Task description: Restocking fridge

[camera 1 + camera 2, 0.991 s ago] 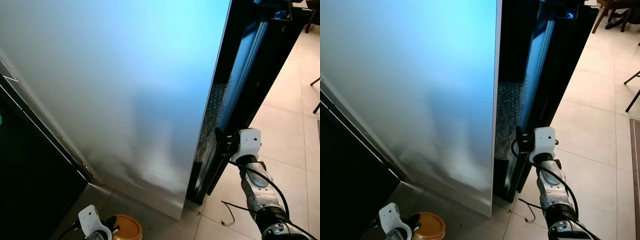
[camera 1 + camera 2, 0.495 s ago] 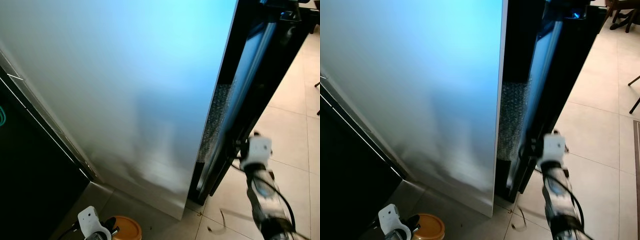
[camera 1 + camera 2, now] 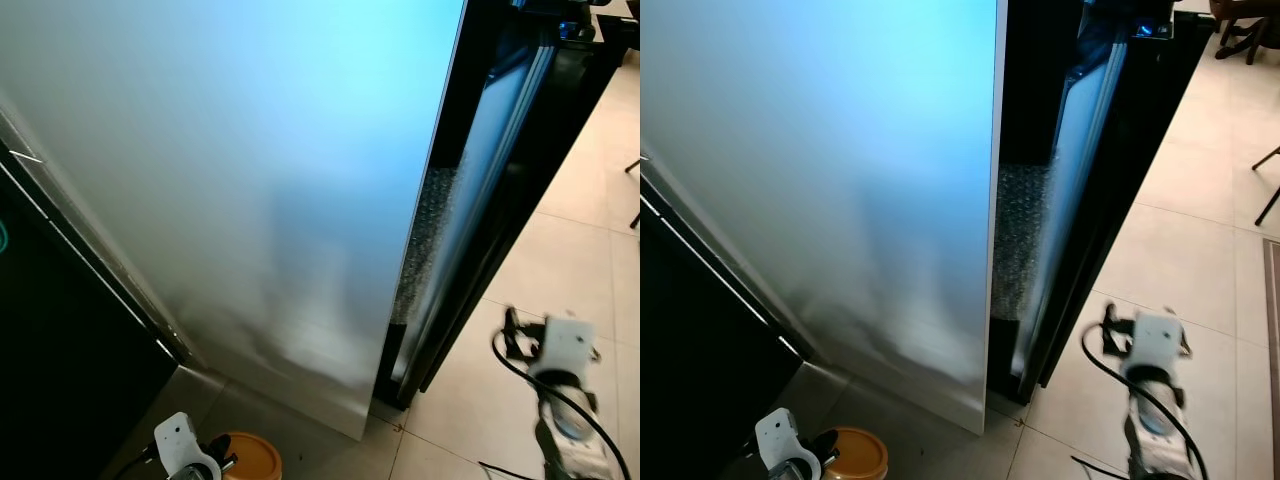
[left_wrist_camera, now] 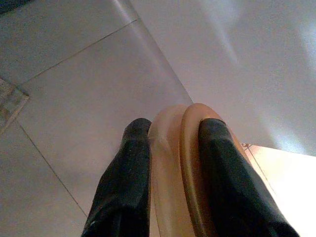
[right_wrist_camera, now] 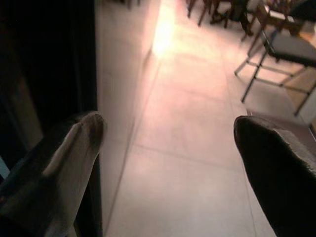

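The left gripper [image 4: 170,163] holds a tan lidded tub [image 3: 250,458] low by the fridge [image 3: 250,180], jaws clamped on it, ready to stock; the right gripper [image 5: 168,148], jaws spread wide, hangs beside the door [image 3: 490,190], seemingly freed to open it.

Beige tiled floor [image 3: 560,250]; chairs [image 5: 269,47] with dark metal legs stand well apart on it.

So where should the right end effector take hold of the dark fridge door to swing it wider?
Probably the door's free edge facing the tiled floor, approached from the room side: it stands ajar, leaving that edge exposed. The right end effector is open beside it.
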`<state>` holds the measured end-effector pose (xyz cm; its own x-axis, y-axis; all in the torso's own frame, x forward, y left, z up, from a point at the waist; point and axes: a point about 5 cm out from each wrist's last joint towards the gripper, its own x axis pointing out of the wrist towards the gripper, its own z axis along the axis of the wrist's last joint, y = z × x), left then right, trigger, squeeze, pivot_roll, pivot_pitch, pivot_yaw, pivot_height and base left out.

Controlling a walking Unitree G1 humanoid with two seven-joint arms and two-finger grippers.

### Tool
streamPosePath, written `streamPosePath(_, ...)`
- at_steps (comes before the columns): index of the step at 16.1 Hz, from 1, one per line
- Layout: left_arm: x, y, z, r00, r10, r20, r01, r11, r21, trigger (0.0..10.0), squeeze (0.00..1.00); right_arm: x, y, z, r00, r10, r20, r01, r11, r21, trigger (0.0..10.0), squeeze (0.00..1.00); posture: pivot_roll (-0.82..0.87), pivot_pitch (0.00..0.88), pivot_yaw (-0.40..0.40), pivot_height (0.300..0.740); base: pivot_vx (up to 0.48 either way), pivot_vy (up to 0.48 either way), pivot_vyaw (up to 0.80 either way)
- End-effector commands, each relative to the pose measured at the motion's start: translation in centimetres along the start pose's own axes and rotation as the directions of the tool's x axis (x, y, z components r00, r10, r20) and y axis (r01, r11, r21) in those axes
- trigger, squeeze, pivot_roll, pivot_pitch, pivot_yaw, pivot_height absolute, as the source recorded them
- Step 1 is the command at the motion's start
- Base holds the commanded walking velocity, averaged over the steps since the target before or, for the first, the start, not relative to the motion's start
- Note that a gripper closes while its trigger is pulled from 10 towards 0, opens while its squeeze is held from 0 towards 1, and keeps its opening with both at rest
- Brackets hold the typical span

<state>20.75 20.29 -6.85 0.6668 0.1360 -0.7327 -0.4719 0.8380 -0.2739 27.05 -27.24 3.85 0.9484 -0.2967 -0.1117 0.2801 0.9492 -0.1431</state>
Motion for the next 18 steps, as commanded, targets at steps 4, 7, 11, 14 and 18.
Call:
streamPosePath(4, -0.1, 0.5, -0.6, 1.000, 0.014, -0.027, -0.014, 1.000, 0.016, 10.0, 0.00, -0.2, 4.3, -1.3, 0.968, 0.221, -0.123, -0.222, 0.975, 0.006, 10.0, 0.00, -0.13, 0.073, 0.062, 0.740, 0.000, 0.000, 0.00)
streamPosePath(7, -0.1, 0.5, -0.6, 1.000, 0.015, -0.026, -0.015, 1.000, 0.016, 10.0, 0.00, 0.3, 5.5, -0.3, 0.962, 0.263, -0.074, -0.262, 0.965, 0.021, 10.0, 0.00, -0.13, 0.072, 0.063, 0.740, 0.000, 0.000, 0.00)
streamPosePath(11, -0.1, 0.5, -0.6, 1.000, 0.015, -0.026, -0.015, 1.000, 0.016, 10.0, 0.00, 0.3, 5.5, -0.2, 0.959, 0.271, -0.082, -0.270, 0.963, 0.025, 10.0, 0.00, -0.13, 0.072, 0.063, 0.740, 0.000, 0.000, 0.00)
streamPosePath(14, -0.1, 0.5, -0.6, 1.000, 0.015, -0.026, -0.015, 1.000, 0.016, 10.0, 0.00, 0.3, 5.5, -0.2, 0.958, 0.273, -0.082, -0.272, 0.962, 0.025, 10.0, 0.00, -0.13, 0.072, 0.063, 0.740, 0.000, 0.000, 0.00)
streamPosePath(18, -0.1, 0.5, -0.6, 1.000, 0.015, -0.026, -0.015, 1.000, 0.016, 10.0, 0.00, 0.3, 5.5, -0.2, 0.958, 0.275, -0.082, -0.273, 0.962, 0.026, 10.0, 0.00, -0.13, 0.072, 0.063, 0.740, 0.000, 0.000, 0.00)
